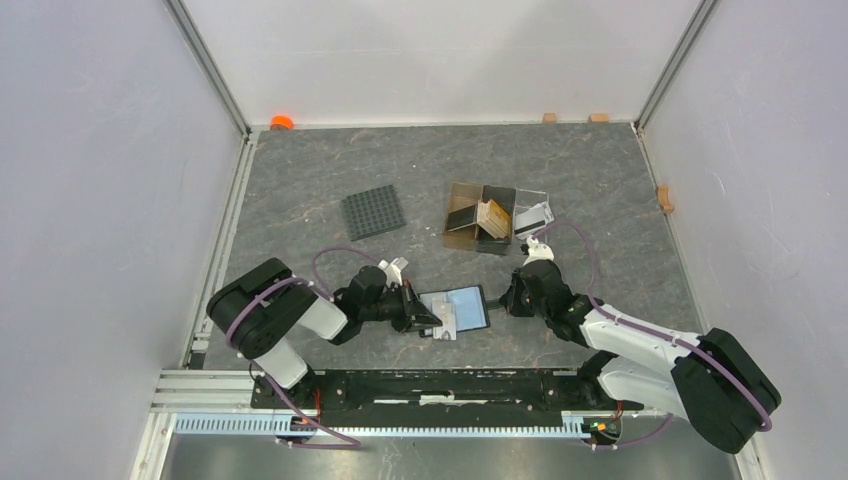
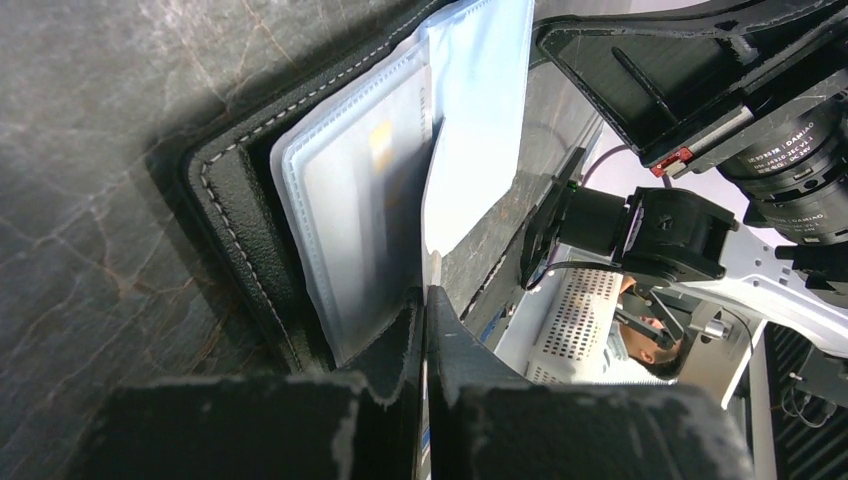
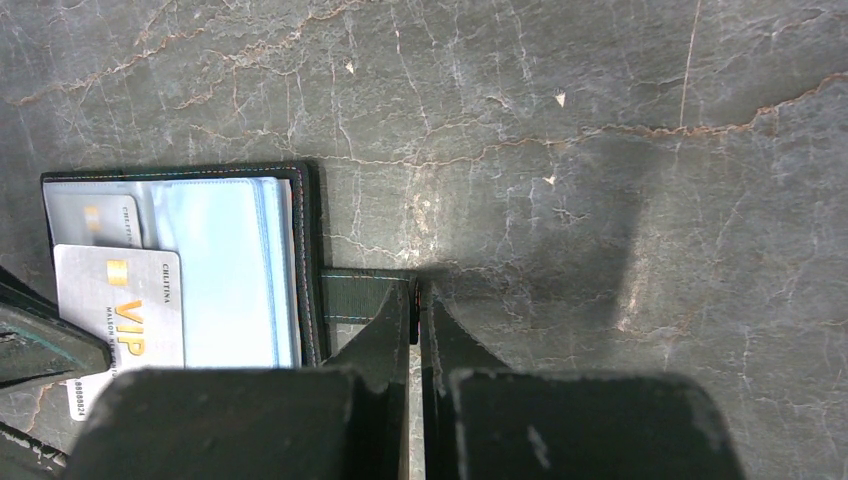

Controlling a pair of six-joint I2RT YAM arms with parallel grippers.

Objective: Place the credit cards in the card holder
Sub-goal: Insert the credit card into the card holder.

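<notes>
Right fingers [image 3: 380, 340], closed, meet the flat strap tab [image 3: 355, 295] of the stitched black card holder [image 3: 310, 240]; left fingers [image 2: 395, 345], closed, hold a card over its glossy sleeves [image 2: 350, 200].

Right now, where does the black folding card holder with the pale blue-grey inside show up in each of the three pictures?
Top external: the black folding card holder lies open, low in the centre, between the two arms.
Left wrist: the card holder fills the middle, just above the left fingers.
Right wrist: the card holder is at the left edge, its strap reaching the right fingers.
Shared landmark: the grey marbled table top under it.
</notes>
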